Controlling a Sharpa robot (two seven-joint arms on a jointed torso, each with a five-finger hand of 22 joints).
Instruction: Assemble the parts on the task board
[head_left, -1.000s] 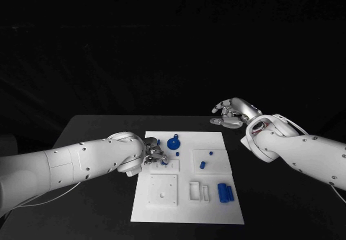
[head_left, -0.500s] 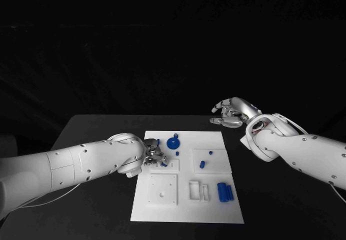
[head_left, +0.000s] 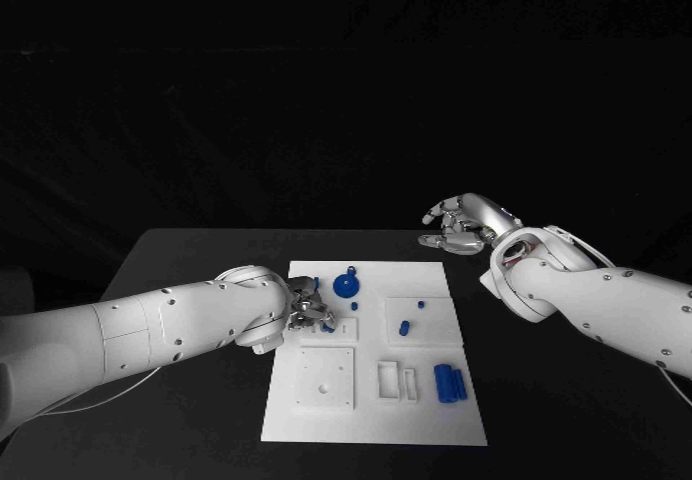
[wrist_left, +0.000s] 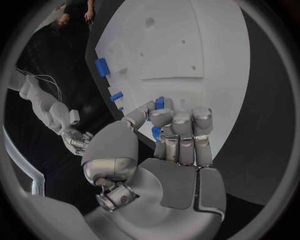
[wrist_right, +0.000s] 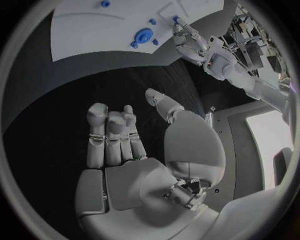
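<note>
The left hand (head_left: 307, 305) sits at the board's (head_left: 433, 420) left edge, near its far end, fingers curled over a small blue part (wrist_left: 159, 103) that it pinches between thumb and fingertips; the wrist view shows the blue piece between the closed fingers (wrist_left: 181, 130), low over the white plate. The right hand (head_left: 464, 225) hangs above the table (head_left: 202, 260) past the board's far right corner, well apart from every part; its fingers are curled in toward the palm with nothing in them.

On the board, a round blue disc (head_left: 348, 287) stands near the far edge, just beside the left hand. A small blue peg (head_left: 420, 303) and a short blue part (head_left: 405, 327) lie on the raised square toward the right edge. Two blue bars (head_left: 450, 384) lie side by side by the right edge, nearer the front, beside a white slotted holder (head_left: 398, 382). A white square block (head_left: 326, 378) lies toward the front left.
</note>
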